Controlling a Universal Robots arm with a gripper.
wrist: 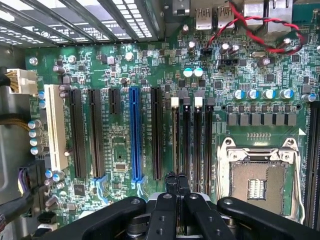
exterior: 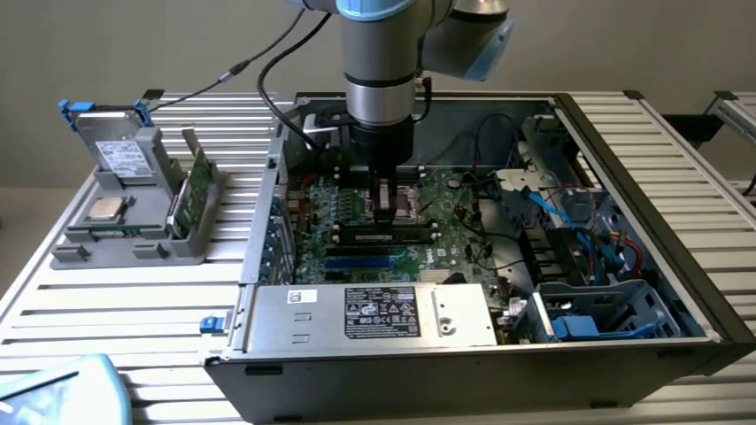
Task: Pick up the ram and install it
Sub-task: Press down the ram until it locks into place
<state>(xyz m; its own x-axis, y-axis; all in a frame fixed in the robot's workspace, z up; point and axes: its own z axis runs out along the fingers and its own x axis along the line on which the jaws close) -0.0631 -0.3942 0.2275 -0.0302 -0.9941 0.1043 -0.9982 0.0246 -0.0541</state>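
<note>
So the gripper [exterior: 388,217] is parked low over the motherboard [wrist: 150,65], jaws clenched with nothing held, because the ram [exterior: 381,235] is already lying along a memory slot, presumably being pressed in.

One blue expansion slot [wrist: 135,135], one white slot [wrist: 56,127], four black memory slots [wrist: 186,137], one processor socket [wrist: 260,182]
</note>
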